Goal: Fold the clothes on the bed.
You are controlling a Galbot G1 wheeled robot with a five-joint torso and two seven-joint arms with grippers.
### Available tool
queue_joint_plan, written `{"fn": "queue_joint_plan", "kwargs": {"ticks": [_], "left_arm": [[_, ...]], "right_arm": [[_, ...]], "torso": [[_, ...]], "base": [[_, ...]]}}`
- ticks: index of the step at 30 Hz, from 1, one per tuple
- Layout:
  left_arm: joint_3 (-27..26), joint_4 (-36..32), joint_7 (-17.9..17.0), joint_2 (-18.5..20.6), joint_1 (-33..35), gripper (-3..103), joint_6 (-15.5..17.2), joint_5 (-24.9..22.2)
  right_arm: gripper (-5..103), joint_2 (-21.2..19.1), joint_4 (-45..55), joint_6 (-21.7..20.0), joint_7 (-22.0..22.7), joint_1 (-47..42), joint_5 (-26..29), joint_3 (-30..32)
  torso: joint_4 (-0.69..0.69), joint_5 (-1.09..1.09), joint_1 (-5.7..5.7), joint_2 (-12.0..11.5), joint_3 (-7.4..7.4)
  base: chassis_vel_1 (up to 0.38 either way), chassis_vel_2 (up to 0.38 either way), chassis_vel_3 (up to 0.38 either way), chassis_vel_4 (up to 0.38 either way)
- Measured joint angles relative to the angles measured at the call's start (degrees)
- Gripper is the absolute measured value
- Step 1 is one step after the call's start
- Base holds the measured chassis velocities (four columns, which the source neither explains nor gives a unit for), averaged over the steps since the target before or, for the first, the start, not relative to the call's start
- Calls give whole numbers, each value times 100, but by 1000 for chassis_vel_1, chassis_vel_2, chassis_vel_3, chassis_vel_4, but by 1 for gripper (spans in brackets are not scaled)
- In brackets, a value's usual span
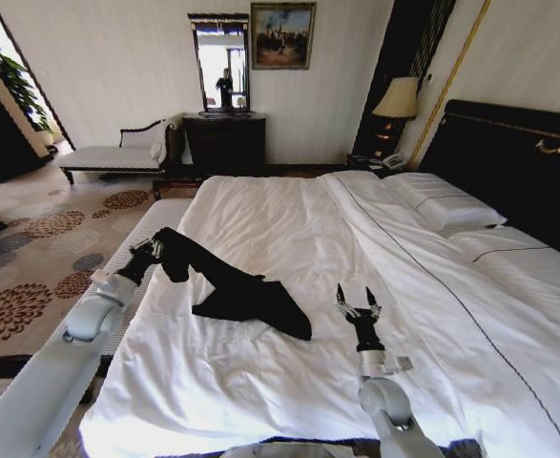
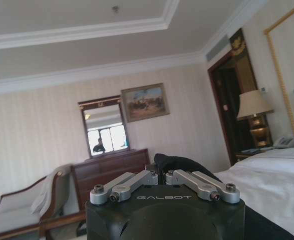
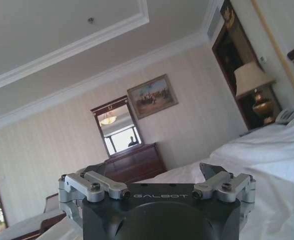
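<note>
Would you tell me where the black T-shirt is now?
In the head view, the black soft T-shirt lies on the white bed, left of centre, one end pinched by the left gripper.

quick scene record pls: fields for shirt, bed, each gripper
shirt: black T-shirt, bunched, one end lifted toward the bed's left edge
bed: white sheets, shirt on the near left part
left gripper: shut on the shirt's raised end, at the bed's left edge
right gripper: open, above the sheet right of the shirt, holding nothing

Left gripper (image 2: 163,176) jaws pinched on black T-shirt (image 2: 182,163) cloth bunched just beyond them. White bed (image 2: 272,180) at 3 o'clock. Dresser (image 2: 111,172), mirror (image 2: 102,127), painting (image 2: 144,102) at 12.
</note>
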Motion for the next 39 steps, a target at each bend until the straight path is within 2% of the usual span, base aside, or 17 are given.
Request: {"fn": "queue_joint_plan", "kwargs": {"ticks": [2, 4, 5, 7, 11, 14, 15, 19, 20, 23, 28, 33, 39], "left_arm": [[-354, -140, 0, -309, 516, 1, -24, -1], [-620, -310, 6, -659, 962, 1, -55, 14], [-620, -310, 6, -659, 962, 1, -55, 14], [-749, -391, 16, -973, 1264, 1, -101, 153], [-799, -399, 6, -1253, 1438, 1, -101, 317], [-843, -259, -97, -1550, 1625, 1, 9, 709], [-843, -259, -97, -1550, 1625, 1, 9, 709], [-852, 17, -142, -1730, 1751, 1, -37, 986], [-852, 17, -142, -1730, 1751, 1, -37, 986], [-911, 146, -143, -1790, 1802, 1, -107, 996], [-1035, 283, -133, -1794, 1832, 1, -175, 969], [-1149, 447, -108, -1790, 1871, 1, -258, 945], [-1131, 527, -101, -1809, 1869, 1, -331, 908]], "right_arm": [[100, -92, 0, -290, 75, 138, 240, -253], [100, -238, 1, -681, 350, 386, 834, -719], [100, -238, 1, -681, 350, 386, 834, -719], [100, -381, -31, -1085, 747, 729, 1489, -1173], [100, -527, -202, -1383, 1050, 1190, 1742, -1619], [100, -680, -475, -1795, 1320, 1891, 2319, -2163], [100, -680, -475, -1795, 1320, 1891, 2319, -2163], [100, -572, -851, -2286, 1725, 2565, 3182, -2675], [100, -572, -851, -2286, 1725, 2565, 3182, -2675], [100, -284, -1244, -2652, 2246, 3078, 3978, -2968], [100, 72, -2026, -2737, 2419, 3752, 4242, -3139], [100, 348, -2582, -2737, 2430, 4305, 4292, -3046], [100, 536, -3017, -2774, 2499, 4501, 4259, -2949]], "torso": [[2, 0, 0, 0, 0], [0, 4, -1, 0, -1], [0, 4, -1, 0, -1], [-2, 2, -2, 0, 0], [-3, 4, -1, 0, 0], [-3, 3, -1, 0, 0], [-3, 3, -1, 0, 0], [-3, 1, -1, 0, 1], [-3, 1, -1, 0, 1], [-2, 2, 0, 0, 0], [-3, 1, 1, 0, 1], [-2, 1, 1, 0, 1], [-2, 2, 1, 0, 1]], "base": [[0, 0, 0, 0], [0, 0, 0, 0], [0, 0, 0, 0], [0, 0, 0, 0], [0, 0, 0, 0], [0, 0, 0, 0], [0, 0, 0, 0], [0, 0, 0, 0], [0, 0, 0, 0], [0, 0, 0, 0], [0, 0, 0, 0], [0, 0, 0, 0], [0, 0, 0, 0]]}}
